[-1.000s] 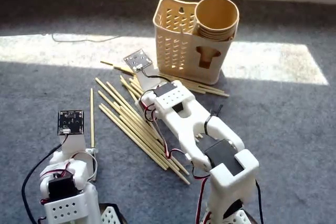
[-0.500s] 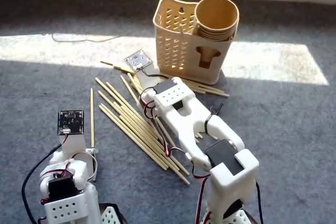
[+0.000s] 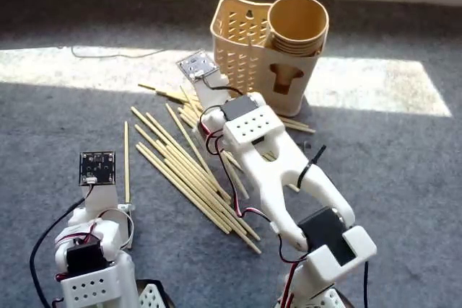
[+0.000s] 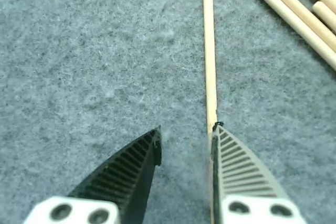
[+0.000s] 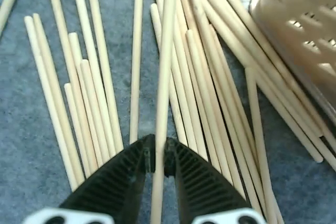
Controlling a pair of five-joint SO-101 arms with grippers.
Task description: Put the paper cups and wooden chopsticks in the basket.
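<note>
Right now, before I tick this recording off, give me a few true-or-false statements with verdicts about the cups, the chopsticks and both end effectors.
1. The paper cups sit stacked inside the basket. True.
2. The right end effector is shut on a chopstick. True.
3. The left end effector is clamped on two chopsticks. False: it is open and holds nothing, and a lone chopstick lies by one fingertip.
4. Every chopstick is in the basket. False: loose chopsticks lie on the carpet.
5. The basket lies tipped on its side. False: it stands upright.
</note>
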